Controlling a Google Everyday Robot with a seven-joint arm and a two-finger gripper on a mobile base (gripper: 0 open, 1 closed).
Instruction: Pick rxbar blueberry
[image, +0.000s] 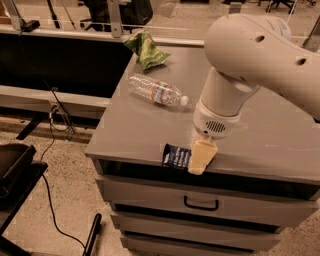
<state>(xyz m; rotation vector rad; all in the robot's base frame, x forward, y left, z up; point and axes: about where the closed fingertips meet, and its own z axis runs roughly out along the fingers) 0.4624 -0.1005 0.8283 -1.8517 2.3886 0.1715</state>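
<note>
The rxbar blueberry (176, 156) is a small flat bar in a dark navy wrapper with white lettering. It lies at the front edge of the grey cabinet top (140, 135). My gripper (202, 157) hangs from the large white arm (250, 55). It is down on the bar's right end and covers that end. The bar's left part shows beside it.
A clear plastic water bottle (156, 91) lies on its side further back on the top. A green snack bag (146, 50) sits at the far left corner. Drawers with a dark handle (201, 204) are below. A cable (55, 150) and a black object (12, 170) are on the floor at left.
</note>
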